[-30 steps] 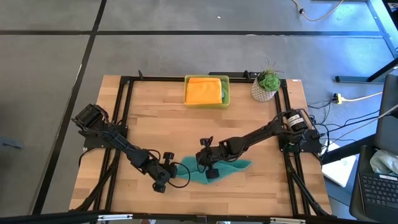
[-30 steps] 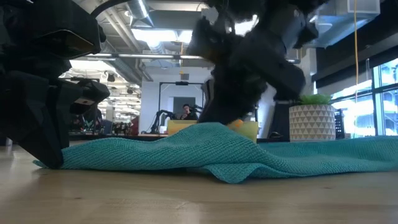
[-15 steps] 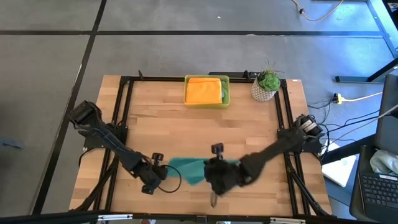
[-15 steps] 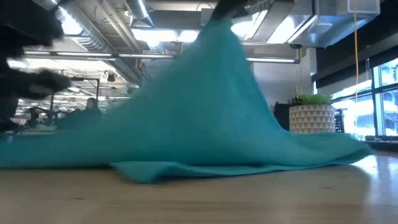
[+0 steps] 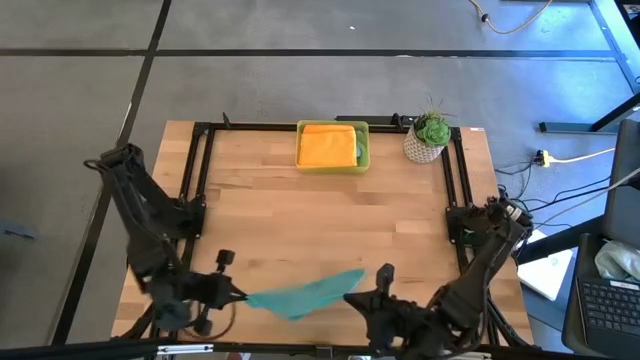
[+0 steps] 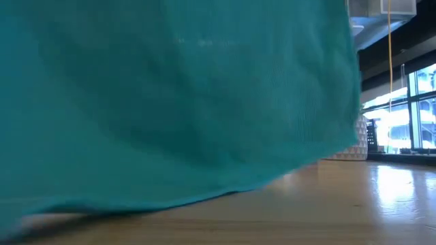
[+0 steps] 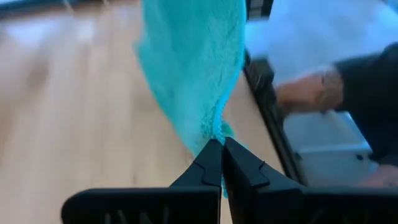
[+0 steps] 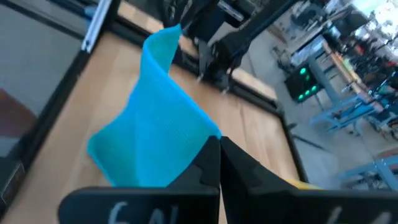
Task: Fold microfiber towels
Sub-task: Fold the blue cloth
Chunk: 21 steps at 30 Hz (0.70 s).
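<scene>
A teal microfiber towel (image 5: 300, 293) hangs stretched between my two grippers near the table's near edge. It fills most of the low view (image 6: 177, 102). My left gripper (image 5: 238, 296) is shut on its left end. My right gripper (image 5: 352, 296) is shut on its right end. An orange towel (image 5: 325, 145) lies in the yellow-green tray (image 5: 364, 150) at the far edge. The other towels are out of view. My left gripper (image 7: 221, 146) pinches the towel by a bunched end (image 7: 214, 127) between its two shut fingers. The cloth runs away from the fingertips toward the other arm. My right gripper (image 8: 219, 144) pinches the towel's other end (image 8: 202, 134) between its two shut fingers. The cloth (image 8: 155, 137) spreads away from the fingertips toward the left arm (image 8: 211, 37), raised off the table here.
A potted plant (image 5: 430, 135) stands at the far right beside the tray. Black frame rails (image 5: 200, 180) run along the table's sides. A person's arm (image 7: 323, 87) shows beyond the table's edge in the left wrist view. Bare wood (image 5: 320, 220) lies between the tray and the towel.
Both grippers have gone toward the table's near edge and apart, the left leftward, the right rightward, both staying shut on the towel. The towel, which lay crumpled on the table, has been lifted and drawn out between them, close in front of the low camera.
</scene>
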Tool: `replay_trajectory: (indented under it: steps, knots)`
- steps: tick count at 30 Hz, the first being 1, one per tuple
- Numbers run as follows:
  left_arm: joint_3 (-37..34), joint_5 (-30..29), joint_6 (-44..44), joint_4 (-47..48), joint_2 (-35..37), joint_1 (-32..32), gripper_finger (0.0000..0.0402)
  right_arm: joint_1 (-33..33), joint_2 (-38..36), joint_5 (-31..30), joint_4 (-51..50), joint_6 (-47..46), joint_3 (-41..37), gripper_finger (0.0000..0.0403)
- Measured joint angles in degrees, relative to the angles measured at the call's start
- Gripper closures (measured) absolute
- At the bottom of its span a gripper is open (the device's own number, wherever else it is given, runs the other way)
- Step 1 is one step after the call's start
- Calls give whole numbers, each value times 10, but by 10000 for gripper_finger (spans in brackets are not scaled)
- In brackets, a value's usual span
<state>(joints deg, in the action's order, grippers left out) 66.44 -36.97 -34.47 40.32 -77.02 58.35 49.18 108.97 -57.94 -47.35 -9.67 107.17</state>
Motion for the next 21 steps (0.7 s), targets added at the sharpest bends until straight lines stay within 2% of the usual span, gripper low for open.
replay_trajectory:
  steps: [5,8,11,15,21]
  knots:
    - [51,-73,4,66,-1,15,402,-4,0,-42,-15,49,38,402]
    - [47,-92,-69,171,-2,8,402,-36,0,-57,-62,35,39,402]
    - [17,-94,-164,245,-3,-9,402,-80,-1,-12,-141,-51,30,402]
    - [-49,-95,-197,246,-4,-28,402,-142,-1,21,-211,-146,-40,402]
    - [-161,-106,-210,187,-4,-81,401,-235,0,23,-178,-201,-196,402]
